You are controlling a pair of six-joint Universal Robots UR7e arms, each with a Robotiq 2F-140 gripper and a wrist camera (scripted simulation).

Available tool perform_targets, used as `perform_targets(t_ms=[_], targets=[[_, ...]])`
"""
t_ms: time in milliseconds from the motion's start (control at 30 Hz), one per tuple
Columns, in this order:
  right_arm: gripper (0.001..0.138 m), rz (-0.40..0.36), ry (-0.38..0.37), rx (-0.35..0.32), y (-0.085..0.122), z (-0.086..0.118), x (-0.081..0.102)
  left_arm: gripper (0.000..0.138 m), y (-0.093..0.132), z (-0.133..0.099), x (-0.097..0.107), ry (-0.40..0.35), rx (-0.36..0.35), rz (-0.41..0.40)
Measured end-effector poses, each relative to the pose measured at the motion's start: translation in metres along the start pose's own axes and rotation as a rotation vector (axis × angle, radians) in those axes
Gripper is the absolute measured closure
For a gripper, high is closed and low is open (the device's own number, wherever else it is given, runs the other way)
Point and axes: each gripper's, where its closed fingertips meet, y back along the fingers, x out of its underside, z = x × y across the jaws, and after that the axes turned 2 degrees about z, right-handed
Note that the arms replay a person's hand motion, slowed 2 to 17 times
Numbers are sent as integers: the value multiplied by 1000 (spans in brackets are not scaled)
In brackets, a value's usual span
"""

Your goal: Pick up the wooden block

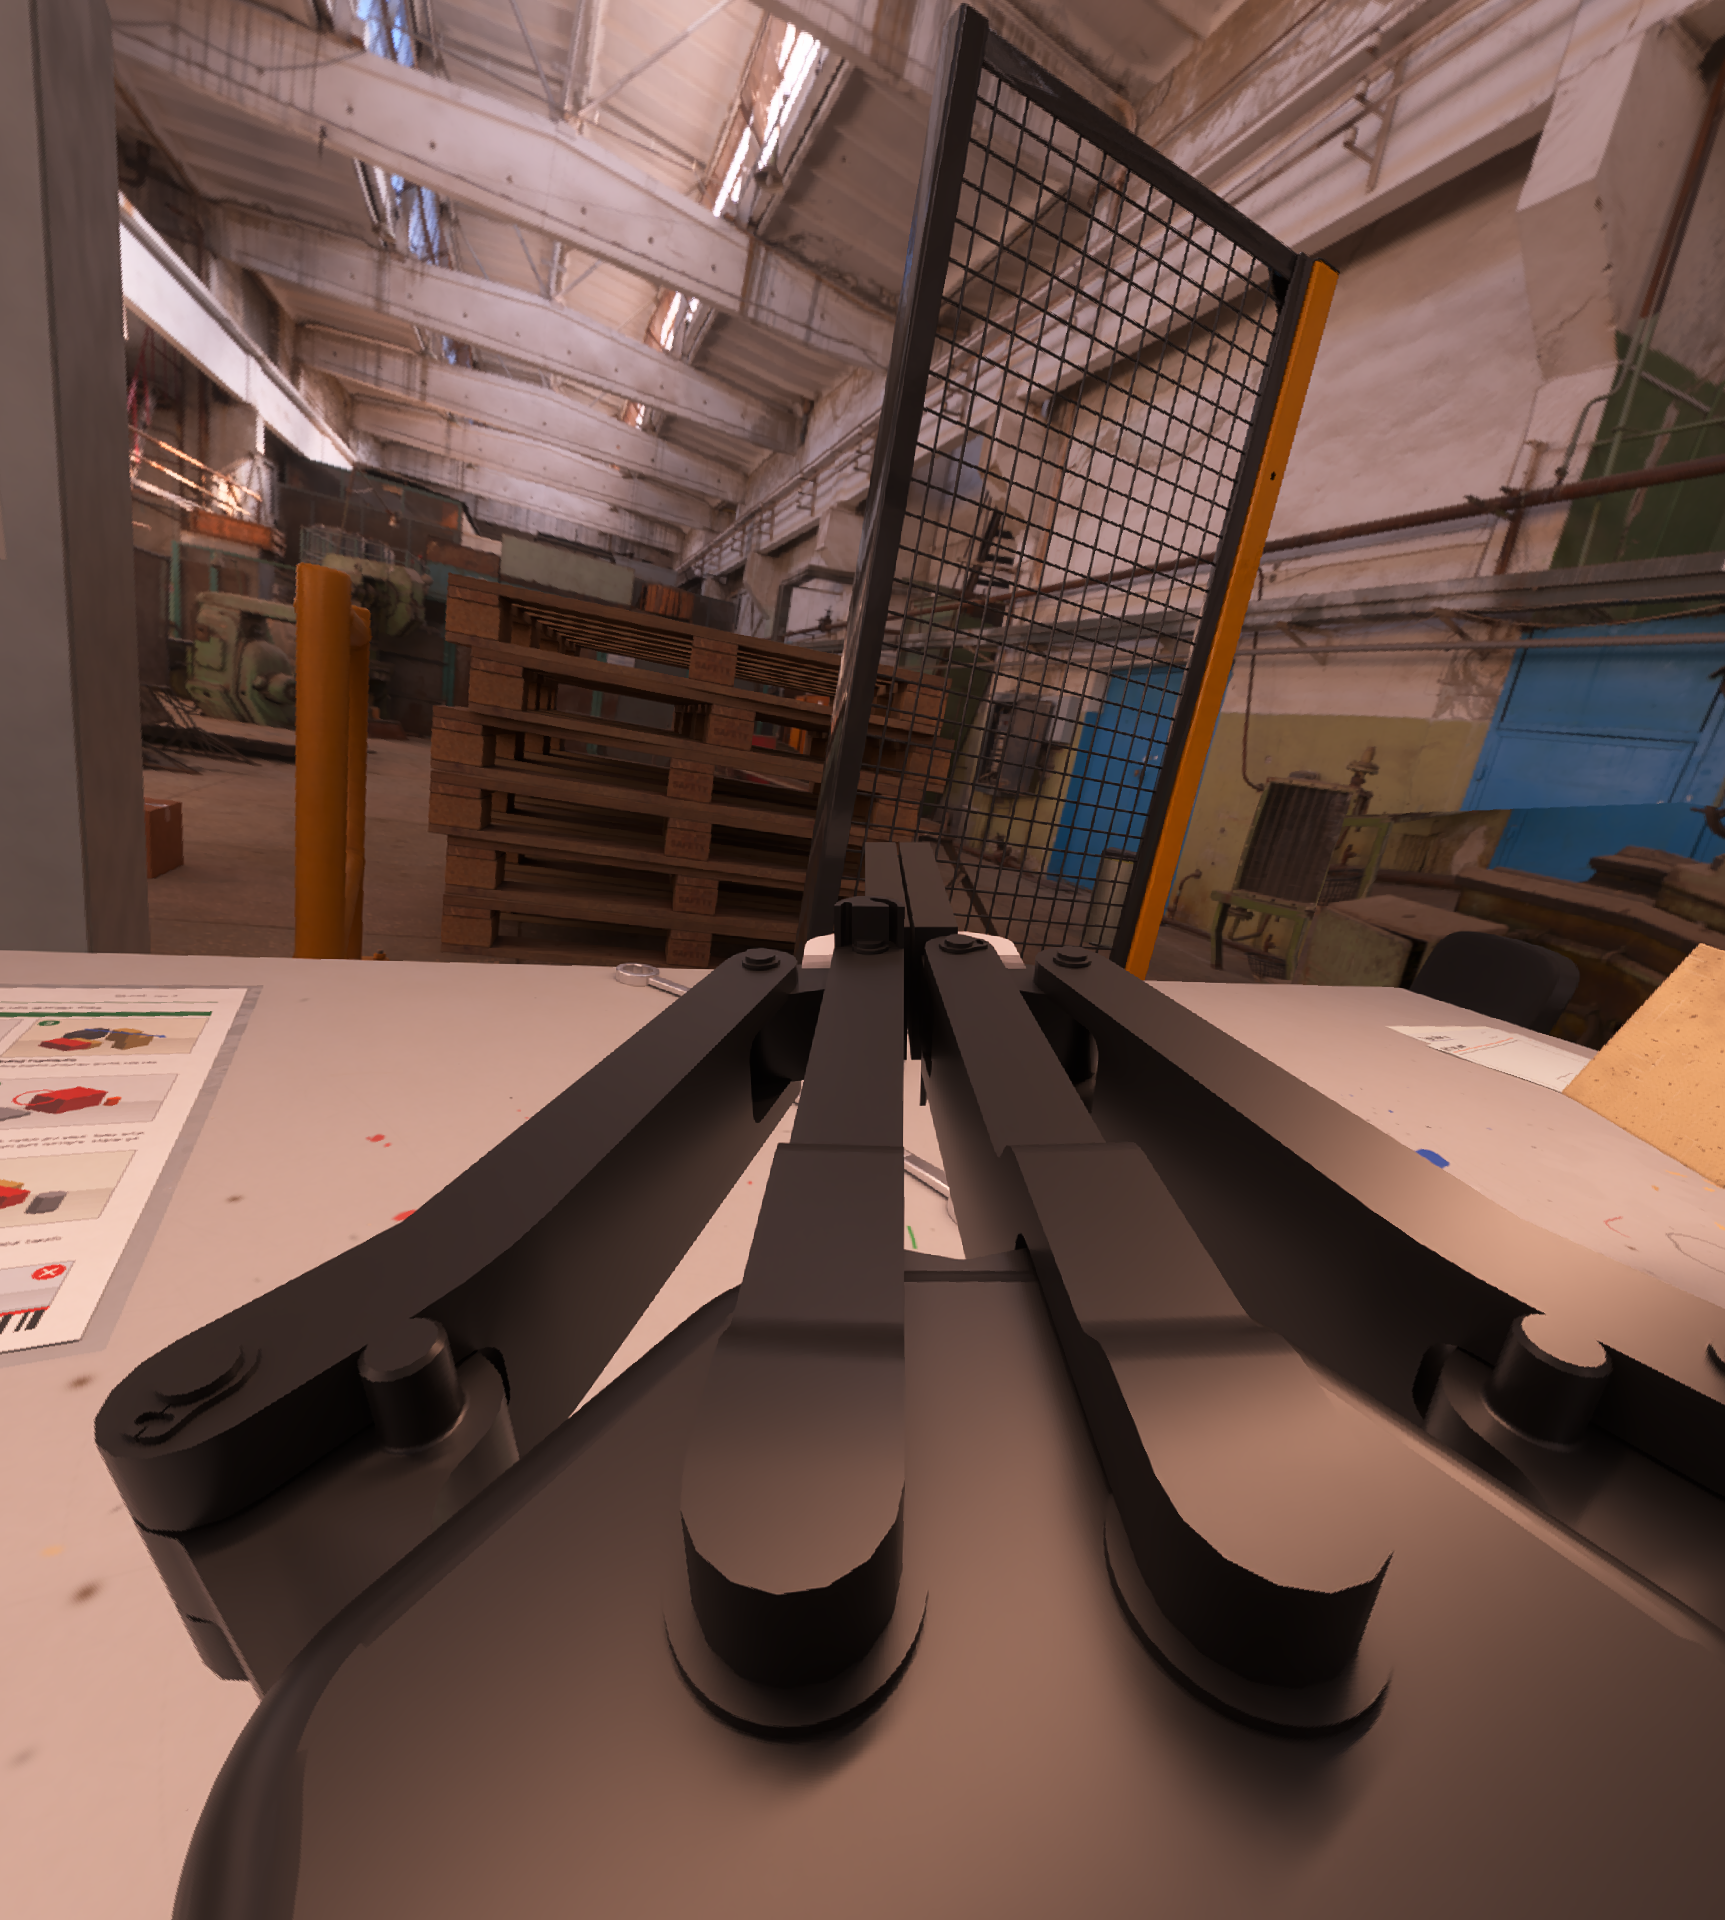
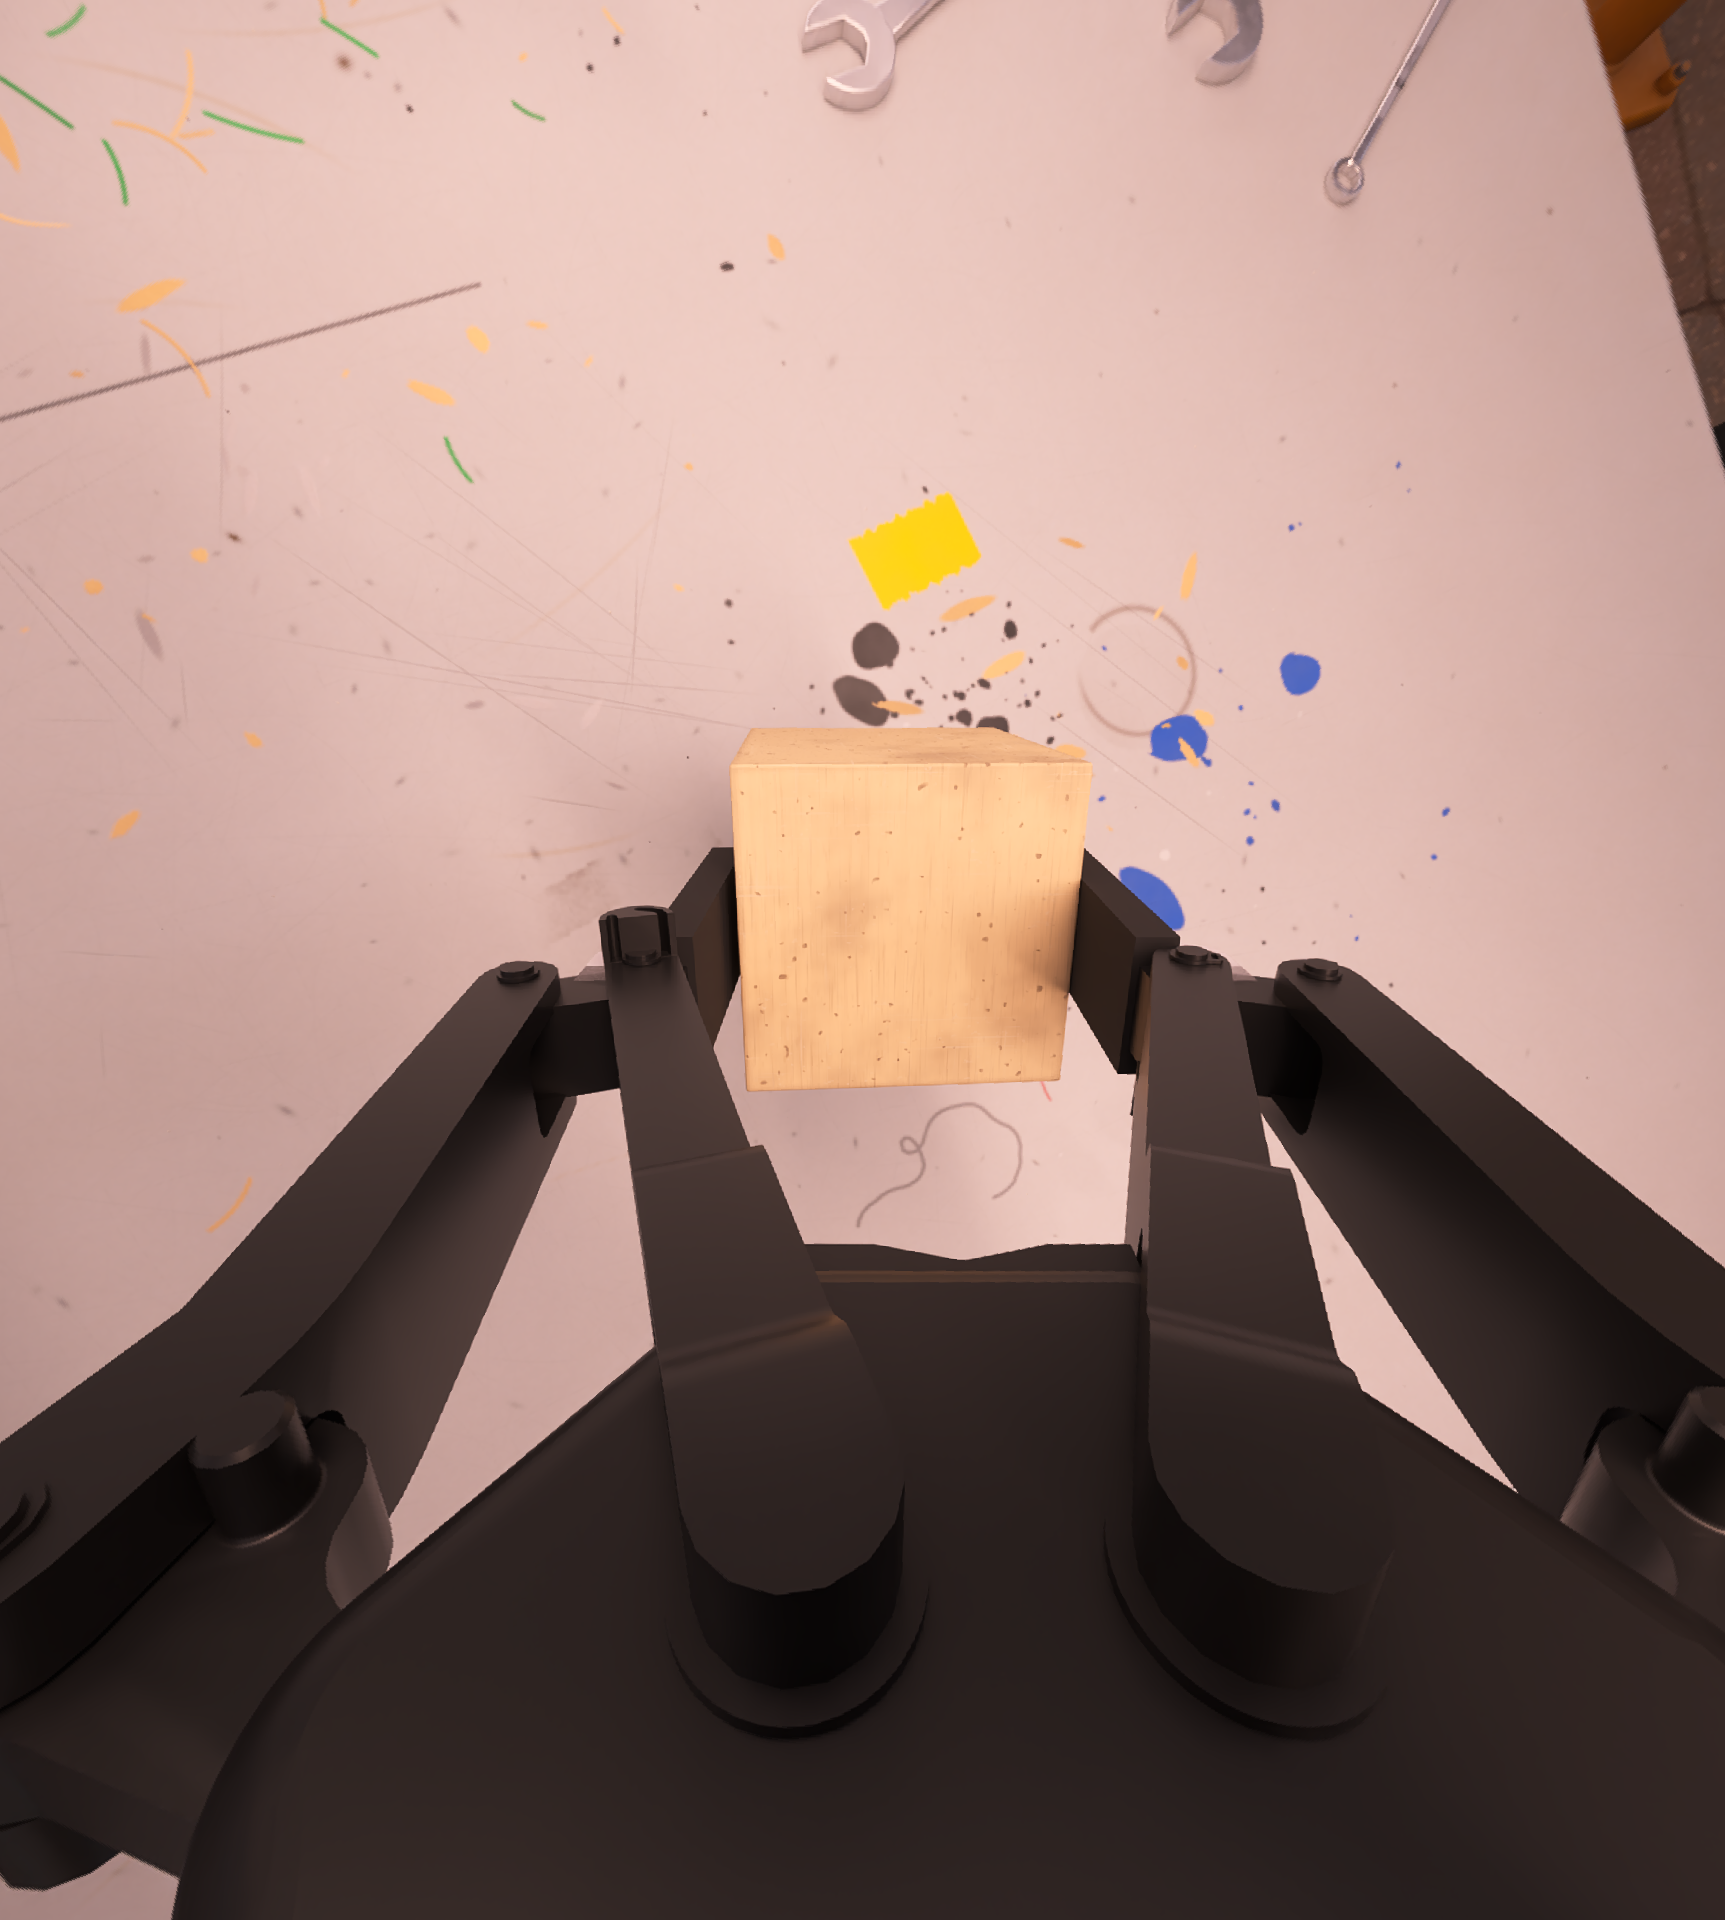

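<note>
The wooden block [image 2: 905, 914] is a pale cube with small dark specks. My right gripper [image 2: 908, 940] is shut on it, one black pad on its left side and one on its right, over the paint-spattered table [image 2: 422, 831]. I cannot tell whether the block touches the table. The block also shows at the right edge of the left wrist view [image 1: 1710, 1081], with part of the right gripper above it. My left gripper [image 1: 903, 878] is shut and empty, held low over the table and pointing level toward the far edge.
Three spanners [image 2: 858, 52] [image 2: 1216, 42] [image 2: 1388, 104] lie at the table's far side. A yellow tape patch [image 2: 915, 549] lies beyond the block. An instruction sheet [image 1: 27, 1164] lies at left, and a mesh fence panel [image 1: 1076, 520] stands behind the table. The table edge [image 2: 1689, 343] runs along the right.
</note>
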Motion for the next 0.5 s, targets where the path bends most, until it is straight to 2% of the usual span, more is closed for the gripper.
perform_targets(t_ms=[500], targets=[[62, -72, -6, 37, 18, 1, 3, 138, 0, -3, -2, -1, 7, -9]])
